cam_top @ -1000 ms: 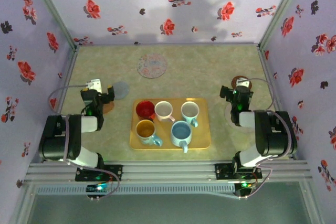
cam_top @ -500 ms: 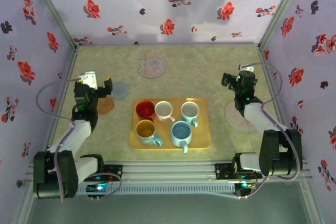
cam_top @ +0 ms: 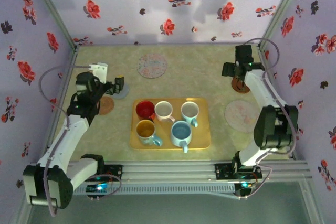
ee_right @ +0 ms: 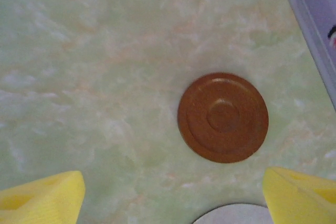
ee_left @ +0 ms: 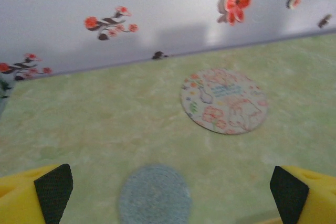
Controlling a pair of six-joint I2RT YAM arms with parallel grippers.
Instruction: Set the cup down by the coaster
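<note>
The top camera looks down on the whole green marbled table (cam_top: 210, 72). The left wrist camera faces the flowered back wall (ee_left: 157, 14). The right one looks straight down, near the round brown coaster (ee_right: 223, 117), also in the top view.

Marbled pale-green surface (ee_right: 105, 51); plain brown round coaster (ee_right: 223, 117); grey woven round coaster (ee_left: 154, 195); pink-floral round coaster (ee_left: 224, 100); lilac walls (ee_left: 157, 14), red flowers.

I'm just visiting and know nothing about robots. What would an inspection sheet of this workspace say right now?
Surface: pale green marbled table.
Job's things: five cups upright on yellow tray; floral coaster, grey coaster, left brown coaster, right brown coaster and pale coaster lie flat.
Clutter: nothing seen.
Grippers: left gripper open over grey coaster; right gripper open over right brown coaster; both empty.
Cables: left cable and right cable loop from the arms.
Surroundings: lilac flowered walls.
</note>
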